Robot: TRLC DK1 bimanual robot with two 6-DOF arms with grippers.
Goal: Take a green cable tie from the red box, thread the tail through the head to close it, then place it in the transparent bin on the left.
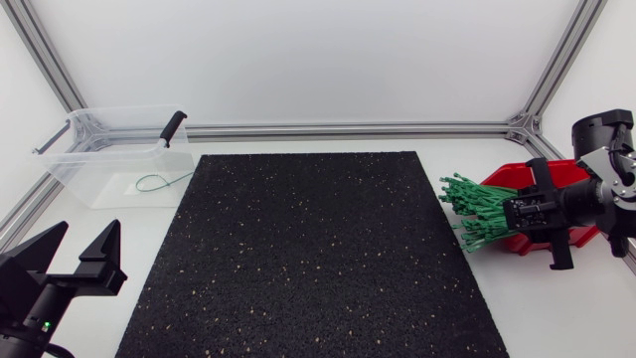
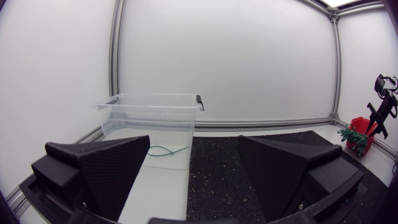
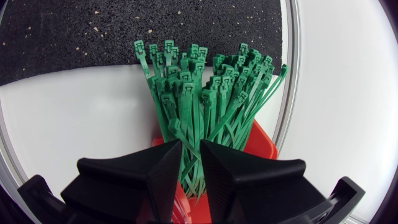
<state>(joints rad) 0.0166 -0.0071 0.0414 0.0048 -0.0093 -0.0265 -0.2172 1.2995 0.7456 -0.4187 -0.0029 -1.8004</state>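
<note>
My right end effector (image 3: 191, 152), its matte wedge fingers narrowed to a slit, hovers over the bristling green cable ties (image 3: 199, 81) fanning out of the glossy red box (image 3: 258, 140) at the surface's right edge. My left end effector (image 1: 81, 244) hovers spread wide at the near left corner. A looped tie (image 1: 159, 182) lies in the transparent bin (image 1: 75, 169) at the far left corner, beside the speckled black mat (image 1: 308, 259).

Black speckled mat (image 1: 308, 259) flat on white table (image 1: 556, 318), covering its middle; light flecks throughout.
</note>
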